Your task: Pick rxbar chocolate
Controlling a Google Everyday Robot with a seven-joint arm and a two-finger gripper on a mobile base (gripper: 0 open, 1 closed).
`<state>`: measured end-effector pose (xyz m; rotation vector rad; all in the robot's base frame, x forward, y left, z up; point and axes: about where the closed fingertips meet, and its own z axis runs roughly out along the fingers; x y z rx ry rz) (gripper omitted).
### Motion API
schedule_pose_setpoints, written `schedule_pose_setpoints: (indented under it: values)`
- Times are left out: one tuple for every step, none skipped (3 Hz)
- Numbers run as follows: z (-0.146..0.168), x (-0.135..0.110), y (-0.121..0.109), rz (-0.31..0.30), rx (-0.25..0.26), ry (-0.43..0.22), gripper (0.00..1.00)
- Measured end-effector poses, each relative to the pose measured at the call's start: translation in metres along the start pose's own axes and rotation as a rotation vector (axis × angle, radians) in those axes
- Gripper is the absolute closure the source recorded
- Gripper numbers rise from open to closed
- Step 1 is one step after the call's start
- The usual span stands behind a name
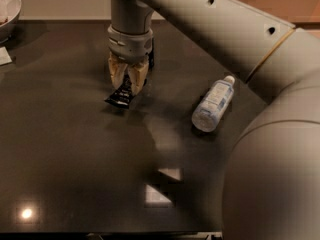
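Slippage worries us: our gripper, closed on just the top end of the chocolate bar slanting beneath it, could let it slide free on lifting.

Gripper, over the table's far side: tan fingers under a pale grey wrist, clamped on the rxbar chocolate, which has a black wrapper with faint white print.
Table: glossy dark grey-brown, white glints.
Water bottle, right of the fingers: clear, pale blue-white label, white cap.
Bowl, far left of the fingers: white.
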<state>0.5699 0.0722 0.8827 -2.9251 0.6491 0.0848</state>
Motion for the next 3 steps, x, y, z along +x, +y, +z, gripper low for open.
schedule_pose_setpoints:
  values:
    - [-0.026, 0.002, 0.000, 0.009, 0.041, 0.007, 1.00]
    - [-0.067, 0.011, -0.018, 0.003, 0.171, 0.052, 1.00]
    - [-0.067, 0.011, -0.019, 0.003, 0.173, 0.053, 1.00]
